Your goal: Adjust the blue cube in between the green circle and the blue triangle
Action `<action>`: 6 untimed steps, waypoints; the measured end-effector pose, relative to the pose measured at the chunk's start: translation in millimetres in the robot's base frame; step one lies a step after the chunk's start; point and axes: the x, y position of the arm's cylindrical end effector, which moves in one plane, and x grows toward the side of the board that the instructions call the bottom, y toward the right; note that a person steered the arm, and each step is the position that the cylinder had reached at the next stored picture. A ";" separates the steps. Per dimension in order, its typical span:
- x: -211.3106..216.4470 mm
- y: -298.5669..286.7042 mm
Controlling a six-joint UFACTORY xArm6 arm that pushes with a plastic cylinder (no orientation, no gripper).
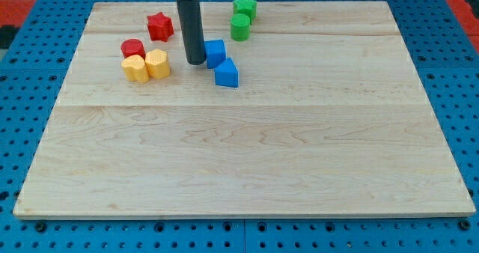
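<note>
The blue cube [215, 52] sits in the upper middle of the wooden board [247, 156]. My tip [196, 61] is at the cube's left side, touching or nearly touching it. The blue triangle [226, 73] lies just below and right of the cube, against it. The green circle [240, 27] stands above and right of the cube, with a gap between them. The cube lies roughly on the line between the circle and the triangle.
A green star [245, 7] sits just above the green circle. A red star [159, 26], a red circle [133, 49] and two yellow blocks [135, 68] [157, 63] cluster left of my rod. A blue pegboard surrounds the board.
</note>
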 end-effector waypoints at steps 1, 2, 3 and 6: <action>0.0 8.8; -0.1 12.4; -2.4 16.6; -14.3 -13.0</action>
